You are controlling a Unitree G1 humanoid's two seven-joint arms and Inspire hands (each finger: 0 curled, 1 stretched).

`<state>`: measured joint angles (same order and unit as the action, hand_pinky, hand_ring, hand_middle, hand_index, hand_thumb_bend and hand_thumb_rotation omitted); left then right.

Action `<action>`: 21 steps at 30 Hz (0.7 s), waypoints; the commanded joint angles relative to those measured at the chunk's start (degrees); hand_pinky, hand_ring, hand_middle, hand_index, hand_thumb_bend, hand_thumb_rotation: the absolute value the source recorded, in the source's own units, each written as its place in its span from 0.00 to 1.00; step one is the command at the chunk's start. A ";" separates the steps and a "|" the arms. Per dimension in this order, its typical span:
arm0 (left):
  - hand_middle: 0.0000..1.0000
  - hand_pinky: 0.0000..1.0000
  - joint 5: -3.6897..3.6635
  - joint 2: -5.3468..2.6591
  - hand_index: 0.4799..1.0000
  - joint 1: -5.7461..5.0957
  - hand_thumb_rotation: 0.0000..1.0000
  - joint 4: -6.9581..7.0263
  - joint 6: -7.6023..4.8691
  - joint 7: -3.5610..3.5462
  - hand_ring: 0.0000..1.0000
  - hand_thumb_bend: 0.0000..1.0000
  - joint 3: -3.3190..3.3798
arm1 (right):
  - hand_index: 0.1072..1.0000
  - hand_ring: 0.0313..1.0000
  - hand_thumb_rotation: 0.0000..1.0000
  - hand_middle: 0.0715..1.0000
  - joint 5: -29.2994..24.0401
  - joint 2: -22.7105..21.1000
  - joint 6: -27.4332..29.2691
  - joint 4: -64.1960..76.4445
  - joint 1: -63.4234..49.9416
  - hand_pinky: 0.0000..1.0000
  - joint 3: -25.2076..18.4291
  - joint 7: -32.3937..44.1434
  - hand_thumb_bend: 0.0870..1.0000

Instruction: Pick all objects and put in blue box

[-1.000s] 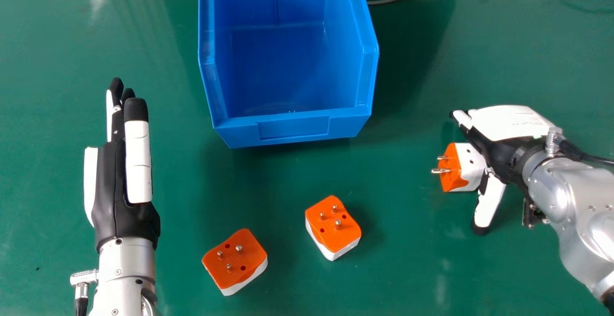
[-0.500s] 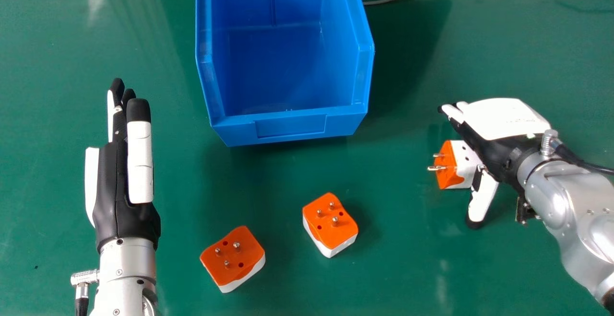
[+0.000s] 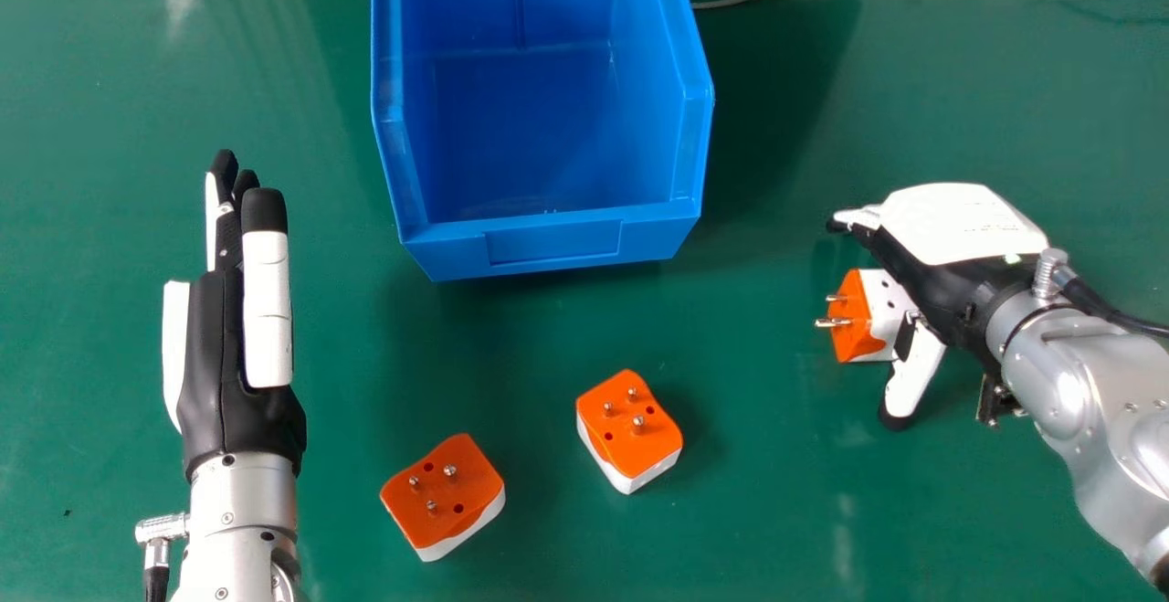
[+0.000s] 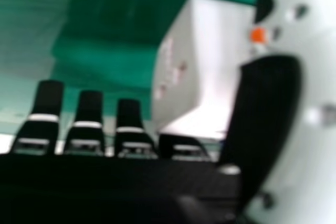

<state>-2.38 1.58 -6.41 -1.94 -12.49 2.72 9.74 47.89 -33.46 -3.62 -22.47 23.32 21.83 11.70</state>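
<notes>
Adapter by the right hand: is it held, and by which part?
The adapter appears unheld: it sits between the straight fingers and the thumb of the right hand; whether the thumb touches it cannot be told.

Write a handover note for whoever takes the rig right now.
Left hand: open, fingers straight, at the head view's left, holding nothing.
Right hand: open, at the view's right, with the side-lying plug adapter between thumb and fingers; no closed grip.
Other adapters: left pins-up adapter and middle pins-up adapter, on the table on the robot's side of the blue box.
Done: right hand placed at one adapter; none of the three boxed.
Left: grasp that one, box it, then box the pins-up pair.
</notes>
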 commanded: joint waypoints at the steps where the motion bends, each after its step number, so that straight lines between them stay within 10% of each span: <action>1: 1.00 1.00 0.13 0.24 1.00 0.30 1.00 0.60 -0.76 0.04 1.00 0.89 -0.05 | 0.82 0.82 0.07 0.87 -0.92 0.64 0.88 0.41 0.81 0.72 -0.68 -1.86 0.93; 21: 1.00 1.00 0.19 0.56 1.00 0.22 1.00 0.76 -0.67 -0.10 1.00 0.89 0.10 | 0.69 0.61 0.03 0.68 -0.73 1.98 -2.79 -0.20 1.30 0.53 -0.64 -3.72 0.76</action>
<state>-2.30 1.74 -6.42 -1.90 -12.47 2.71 9.84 47.63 -31.87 -5.95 -22.90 24.08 22.06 9.53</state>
